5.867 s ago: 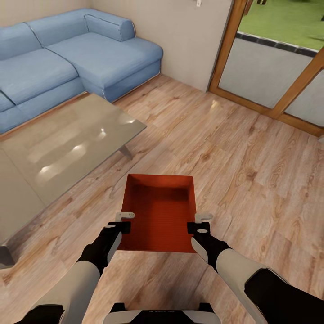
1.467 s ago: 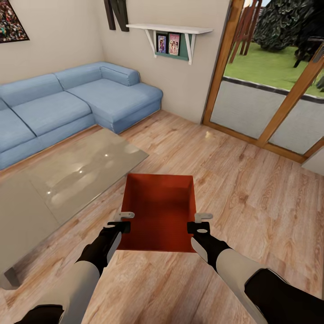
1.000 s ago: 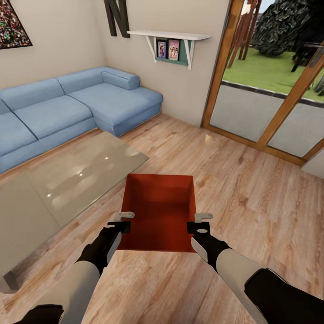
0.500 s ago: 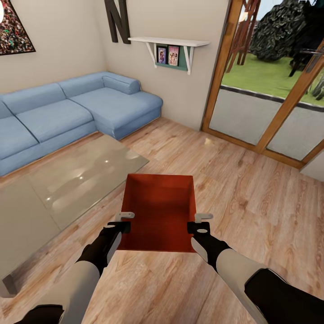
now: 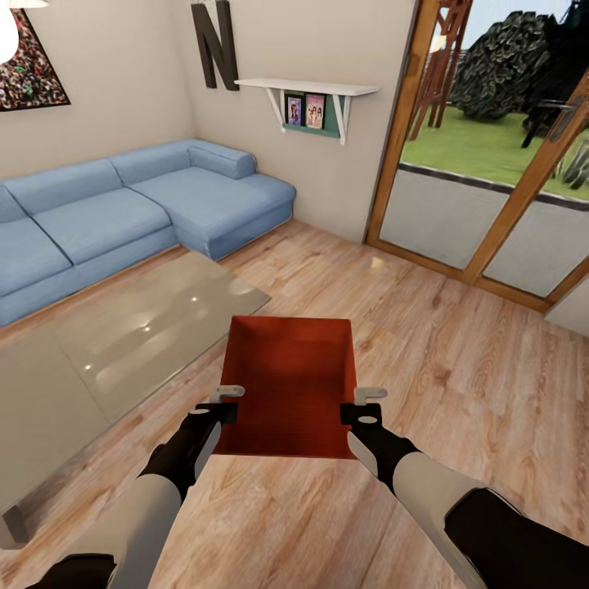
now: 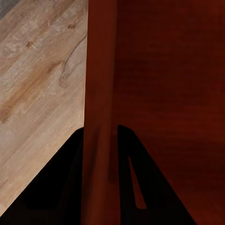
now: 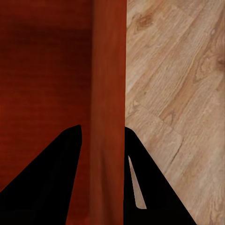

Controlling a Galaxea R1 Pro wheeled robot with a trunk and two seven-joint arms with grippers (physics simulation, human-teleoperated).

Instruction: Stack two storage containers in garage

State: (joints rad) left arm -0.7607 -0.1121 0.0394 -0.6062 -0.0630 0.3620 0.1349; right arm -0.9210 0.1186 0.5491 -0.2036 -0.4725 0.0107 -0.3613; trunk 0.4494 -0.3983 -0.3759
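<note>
Two grippers carry one orange-red bin [image 5: 290,384] above the wood floor [image 5: 458,360]: the left gripper [image 5: 227,402] clamps its left wall, the right gripper [image 5: 366,404] its right wall. A blue sofa [image 5: 123,213] and glass doors [image 5: 491,188] stand beyond.

My head view has tilted up: more of the wall shelf [image 5: 307,86] and the letter N [image 5: 214,43] shows.
</note>
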